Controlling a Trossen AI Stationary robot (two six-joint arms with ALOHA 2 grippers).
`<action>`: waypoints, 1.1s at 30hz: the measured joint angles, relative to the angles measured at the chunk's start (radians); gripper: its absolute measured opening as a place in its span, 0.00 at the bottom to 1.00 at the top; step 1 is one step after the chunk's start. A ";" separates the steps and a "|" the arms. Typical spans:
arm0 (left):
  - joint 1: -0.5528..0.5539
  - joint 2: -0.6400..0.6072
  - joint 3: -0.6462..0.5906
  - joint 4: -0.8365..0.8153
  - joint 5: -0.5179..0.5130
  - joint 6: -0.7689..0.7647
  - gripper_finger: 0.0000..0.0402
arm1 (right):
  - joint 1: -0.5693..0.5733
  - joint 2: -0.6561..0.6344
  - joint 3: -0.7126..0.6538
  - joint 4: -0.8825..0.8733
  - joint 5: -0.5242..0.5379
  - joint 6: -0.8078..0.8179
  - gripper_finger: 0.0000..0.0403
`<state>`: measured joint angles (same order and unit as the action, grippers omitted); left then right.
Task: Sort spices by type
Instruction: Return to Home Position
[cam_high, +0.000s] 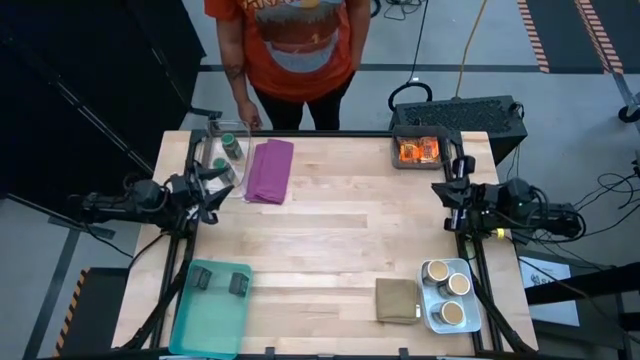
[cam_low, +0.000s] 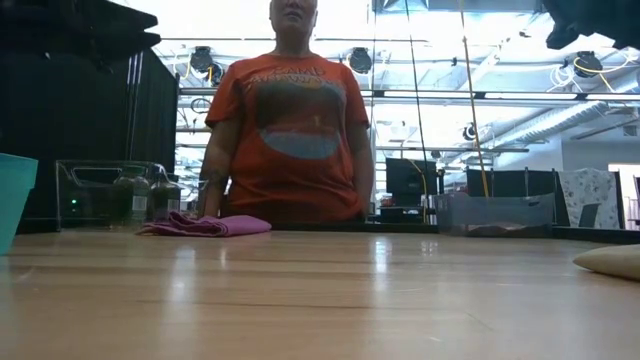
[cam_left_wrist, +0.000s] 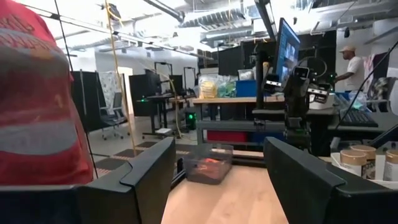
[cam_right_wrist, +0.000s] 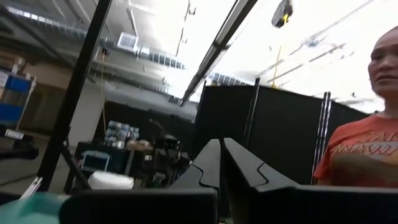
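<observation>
Although nothing is gripped, the left jaws are held wide apart and the right jaws pressed shut. They are carried inward by the left arm (cam_high: 150, 197), folded at the table's (cam_high: 330, 230) left edge, and the right arm (cam_high: 515, 200), at its right edge. Jars (cam_high: 233, 150) are lodged at the far left corner, packets (cam_high: 417, 151) far right, blocks (cam_high: 201, 279) near left, cups (cam_high: 436, 272) near right. Sorting is judged done; homing is in hand, and only settling at rest is called for.

Glossy wood table (cam_high: 340, 232), matt purple cloth (cam_high: 270, 170), shiny orange packets (cam_high: 418, 151).
</observation>
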<state>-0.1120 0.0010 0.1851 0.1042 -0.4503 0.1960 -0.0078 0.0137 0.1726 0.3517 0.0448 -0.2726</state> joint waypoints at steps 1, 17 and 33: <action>0.000 0.000 -0.002 0.003 0.000 -0.006 0.62 | 0.000 -0.009 -0.016 0.022 0.000 0.000 0.00; 0.000 0.000 -0.178 0.215 0.026 -0.044 0.62 | 0.000 -0.011 -0.076 0.064 -0.079 0.012 0.00; 0.000 -0.001 -0.179 0.005 -0.003 -0.087 0.62 | -0.005 -0.010 -0.159 0.016 0.036 0.036 0.00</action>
<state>-0.1120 0.0004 0.0063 0.1096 -0.4537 0.1089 -0.0128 0.0032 0.0139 0.3675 0.0807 -0.2362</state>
